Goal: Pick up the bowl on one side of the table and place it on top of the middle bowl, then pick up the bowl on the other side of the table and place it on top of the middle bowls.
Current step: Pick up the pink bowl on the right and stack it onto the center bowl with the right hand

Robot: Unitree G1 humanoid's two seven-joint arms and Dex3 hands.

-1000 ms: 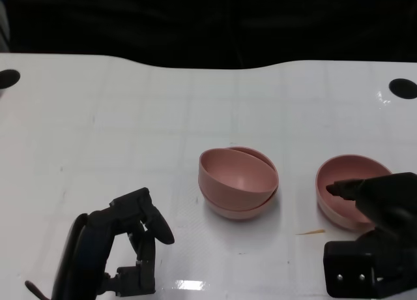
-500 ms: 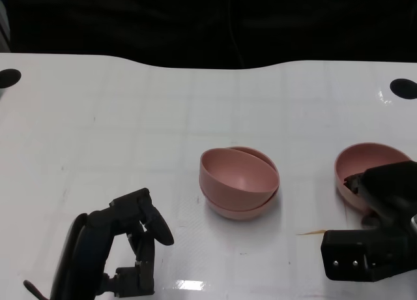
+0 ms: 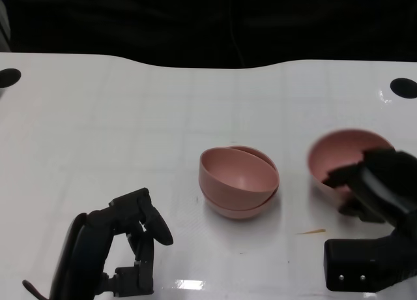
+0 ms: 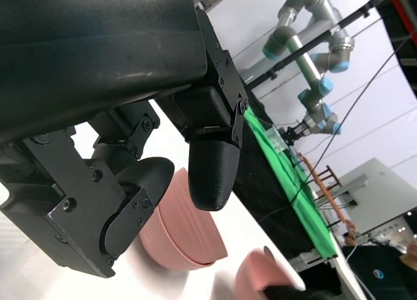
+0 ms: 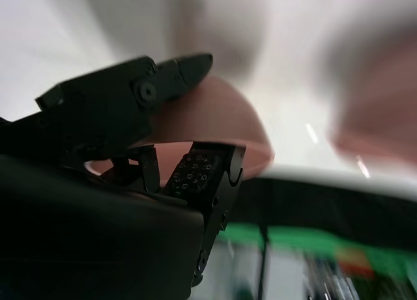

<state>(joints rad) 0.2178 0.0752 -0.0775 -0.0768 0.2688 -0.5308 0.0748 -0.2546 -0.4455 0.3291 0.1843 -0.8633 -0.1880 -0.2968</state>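
Note:
Two pink bowls sit nested as a stack (image 3: pixel 238 182) at the table's middle, the upper one tilted; the left wrist view shows this stack (image 4: pixel 182 238) too. A third pink bowl (image 3: pixel 342 153) is off the table to the right of the stack, tipped with its opening facing the camera. My right hand (image 3: pixel 378 189) grips its near rim, with fingers (image 5: pixel 163 91) over the bowl (image 5: pixel 208 117) in the blurred right wrist view. My left hand (image 3: pixel 133 231) rests at the lower left, holding nothing, fingers closed.
A thin yellowish sliver (image 3: pixel 311 232) lies on the white table (image 3: pixel 130 130) between the stack and my right forearm. Black round holes mark the far corners (image 3: pixel 402 88) (image 3: pixel 8 77). Beyond the curved far edge is darkness.
The right hand has gripped the right bowl and raised it slightly, tilting it. The left hand has stayed still.

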